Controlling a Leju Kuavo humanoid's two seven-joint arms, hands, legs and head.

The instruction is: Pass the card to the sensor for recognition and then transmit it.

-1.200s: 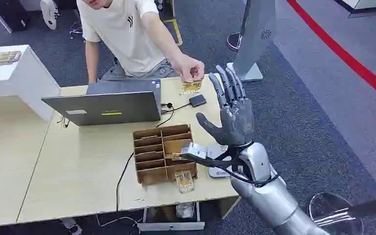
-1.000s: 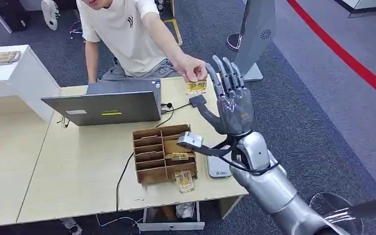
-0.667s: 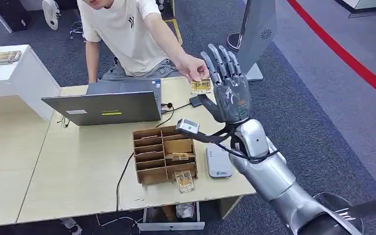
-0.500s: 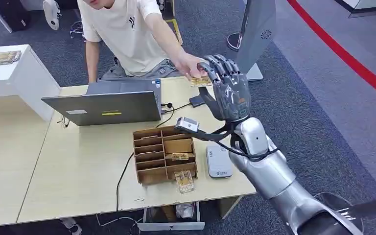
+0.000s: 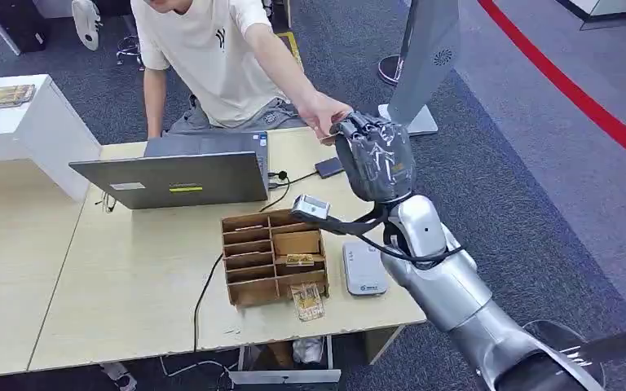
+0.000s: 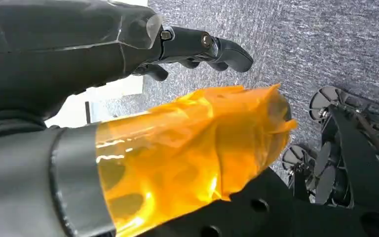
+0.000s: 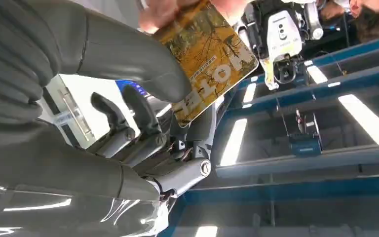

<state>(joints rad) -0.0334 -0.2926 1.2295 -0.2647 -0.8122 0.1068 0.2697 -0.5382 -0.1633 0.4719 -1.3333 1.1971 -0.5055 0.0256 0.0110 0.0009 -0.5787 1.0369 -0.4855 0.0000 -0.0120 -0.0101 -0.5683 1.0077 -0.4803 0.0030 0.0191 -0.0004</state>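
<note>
1. The right hand (image 5: 372, 155) has curled shut in the last half second or so. Its fingers stood straight and spread a moment ago; now they fold over toward the thumb, clenched around the card (image 7: 205, 59). In the right wrist view the thick grey thumb (image 7: 128, 59) presses on the card's face while the darker fingers (image 7: 123, 128) bend in behind it.

2. The person's hand (image 5: 324, 114) touches the robot's fingertips and still pinches the card's far edge, so I judge the handover is mid-way: the robot has the card, but the giver has not let go.

3. The card is a flat, stiff rectangle, glossy, printed in yellow and brown with pale lettering.

4. The right hand is smooth dark grey plastic with a shiny film on its back; the forearm below it is polished silver.

5. Below the hand on the table (image 5: 130, 285) lies the sensor (image 5: 363, 269), a pale rounded slab; just beside it stands a brown cardboard organiser (image 5: 273, 252) with slotted compartments, and another card (image 5: 307, 301) at its front.

6. The left hand (image 6: 187, 47) hangs over grey carpet, fingers only slightly curved, gripping nothing; its thumb is wrapped in crinkled amber film.
</note>
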